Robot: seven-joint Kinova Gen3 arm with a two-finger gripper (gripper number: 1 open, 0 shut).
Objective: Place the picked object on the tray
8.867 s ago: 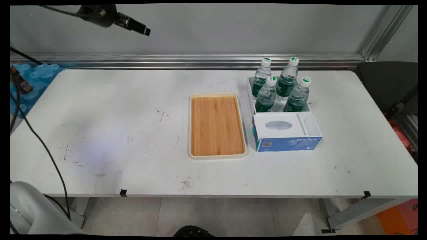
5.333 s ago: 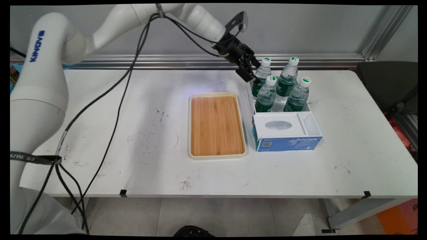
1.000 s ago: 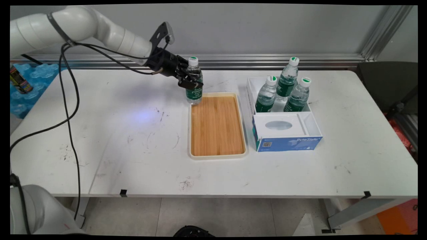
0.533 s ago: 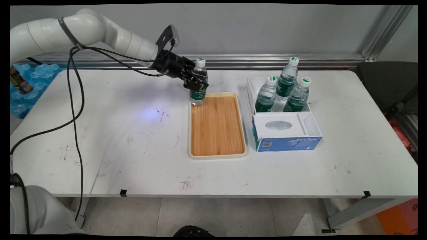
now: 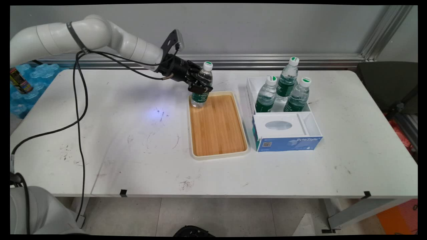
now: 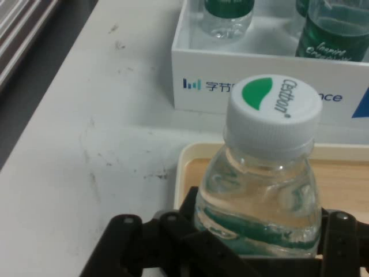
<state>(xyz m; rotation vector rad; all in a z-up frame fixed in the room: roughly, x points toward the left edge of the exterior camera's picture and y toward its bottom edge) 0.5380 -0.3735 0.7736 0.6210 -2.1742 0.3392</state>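
My black gripper (image 5: 201,86) is shut on a clear water bottle (image 5: 202,87) with a green label and white cap. The bottle tilts slightly right, its base at the far left corner of the bamboo tray (image 5: 220,133). In the hand view the bottle (image 6: 262,190) fills the middle, its cap (image 6: 273,111) printed with a green leaf, my gripper (image 6: 248,242) clamped round its body. Behind it lies the tray's cream rim (image 6: 187,158). To the right a white box (image 5: 283,113) holds three more bottles (image 5: 285,89).
A blue and white tissue box (image 5: 287,135) sits in the white box's near compartment. The white box's wall with blue lettering (image 6: 202,75) shows in the hand view. Black cables (image 5: 80,110) hang from the arm over the table's left side. Blue packs (image 5: 26,86) lie past the left edge.
The arm took one bottle from the white box, carried it left, and over the last second has moved it right and down onto the tray's far left corner. The tray has shifted slightly.
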